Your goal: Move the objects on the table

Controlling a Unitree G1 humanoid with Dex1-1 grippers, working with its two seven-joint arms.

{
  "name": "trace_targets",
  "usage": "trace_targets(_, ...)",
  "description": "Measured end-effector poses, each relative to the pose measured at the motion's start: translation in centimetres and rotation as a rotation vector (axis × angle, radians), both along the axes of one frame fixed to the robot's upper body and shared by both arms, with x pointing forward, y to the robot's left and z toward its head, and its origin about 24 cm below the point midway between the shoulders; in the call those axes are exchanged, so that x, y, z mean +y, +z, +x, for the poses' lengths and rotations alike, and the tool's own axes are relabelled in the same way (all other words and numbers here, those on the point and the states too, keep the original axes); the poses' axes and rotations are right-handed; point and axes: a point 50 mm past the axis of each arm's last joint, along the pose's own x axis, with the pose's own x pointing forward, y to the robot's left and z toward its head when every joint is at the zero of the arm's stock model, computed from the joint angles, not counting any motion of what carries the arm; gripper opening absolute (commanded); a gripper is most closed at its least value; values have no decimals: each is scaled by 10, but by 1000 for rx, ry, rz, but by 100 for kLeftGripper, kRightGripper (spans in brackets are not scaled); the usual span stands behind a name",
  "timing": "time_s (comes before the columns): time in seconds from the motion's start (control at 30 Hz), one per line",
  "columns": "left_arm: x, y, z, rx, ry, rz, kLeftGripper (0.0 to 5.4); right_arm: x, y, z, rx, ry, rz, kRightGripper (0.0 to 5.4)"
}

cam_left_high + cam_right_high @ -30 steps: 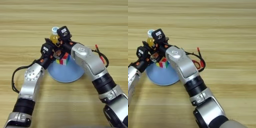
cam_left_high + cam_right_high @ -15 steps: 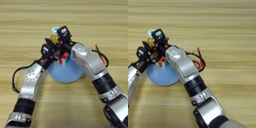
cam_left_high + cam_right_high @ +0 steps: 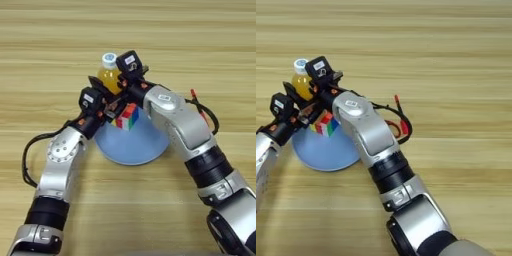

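Though its grip unclear, left pincer (image 3: 114, 107) against juice bottle above plate (image 3: 131, 146).

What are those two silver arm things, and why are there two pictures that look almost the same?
They are the two arms of a robot shaped a bit like a person. Each arm ends in a gripper with two black fingers. The two pictures come from the robot's two camera eyes in its head, looking down, so they show the same wooden table from slightly different sides.

On the table lies a round light-blue plate. Above its far edge sits a small colourful puzzle cube. The right gripper is higher up, and the left gripper is right at the bottle, too crowded to see if it is holding it. Up in the air just behind the cube is a little orange-juice bottle with a white cap. Red things peek out beside the right arm.
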Motion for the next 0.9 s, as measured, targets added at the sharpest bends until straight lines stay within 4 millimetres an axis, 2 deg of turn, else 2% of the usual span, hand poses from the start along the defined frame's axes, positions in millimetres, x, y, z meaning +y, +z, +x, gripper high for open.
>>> trace_targets(0.2,3,2,0,-17,10,-3,340,-1,7,-3,-32,0,18,540)
trace_targets(0.37,1,-1,1,-3,2,-1,340,8,30,-18,-112,99,88,540)
trace_targets(0.57,0,-1,2,-3,0,-1,340,7,45,-23,-151,117,145,540)
trace_targets(0.9,1,-1,2,-6,6,-3,340,6,56,-28,-184,127,191,540)
